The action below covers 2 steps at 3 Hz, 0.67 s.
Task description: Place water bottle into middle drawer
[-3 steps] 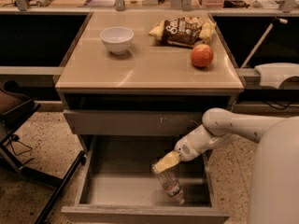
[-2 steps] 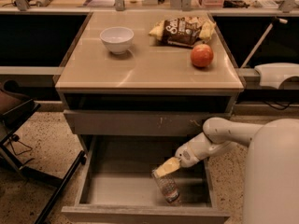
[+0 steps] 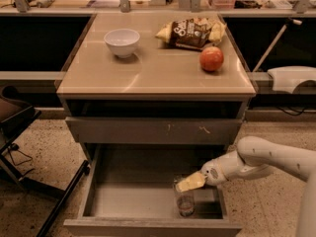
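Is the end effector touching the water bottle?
Yes. The camera view shows the end effector in the drawer, covering the top of the water bottle; it is holding the bottle.

Tan desk (image 3: 148, 75) stands above the gripper (image 3: 190, 182), low at its front; speckled floor (image 3: 44, 149) spreads left, dark chair (image 3: 15, 118) beyond.

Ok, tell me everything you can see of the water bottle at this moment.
The water bottle is small, clear plastic, looking crinkled, with a darker base. It stands roughly upright inside the open middle drawer, right of centre near the front wall, its bottom on the grey floor. The gripper is right at its top, covering the cap.
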Available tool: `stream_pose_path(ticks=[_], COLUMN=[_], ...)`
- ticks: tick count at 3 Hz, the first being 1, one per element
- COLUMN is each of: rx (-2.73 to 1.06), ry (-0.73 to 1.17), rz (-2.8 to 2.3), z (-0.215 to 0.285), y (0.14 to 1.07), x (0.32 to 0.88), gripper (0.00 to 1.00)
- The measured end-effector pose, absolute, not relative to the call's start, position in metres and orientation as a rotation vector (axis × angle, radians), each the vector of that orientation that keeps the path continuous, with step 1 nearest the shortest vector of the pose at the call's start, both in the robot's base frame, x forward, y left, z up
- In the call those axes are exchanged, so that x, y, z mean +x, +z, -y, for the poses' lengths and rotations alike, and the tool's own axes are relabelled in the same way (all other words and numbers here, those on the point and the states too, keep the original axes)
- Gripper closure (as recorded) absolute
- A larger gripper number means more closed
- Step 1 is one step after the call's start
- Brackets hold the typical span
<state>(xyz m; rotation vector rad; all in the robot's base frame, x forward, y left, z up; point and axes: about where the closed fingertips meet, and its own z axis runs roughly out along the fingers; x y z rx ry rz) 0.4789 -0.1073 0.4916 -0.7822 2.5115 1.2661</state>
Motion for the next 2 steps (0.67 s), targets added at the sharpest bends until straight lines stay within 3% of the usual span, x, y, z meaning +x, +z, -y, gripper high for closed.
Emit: stream_pose_path(ticks=[2], rx=[-0.510], ry=[0.997], rz=[-2.508], z=[0.162], y=[0.543], x=[0.442], gripper=[1.00])
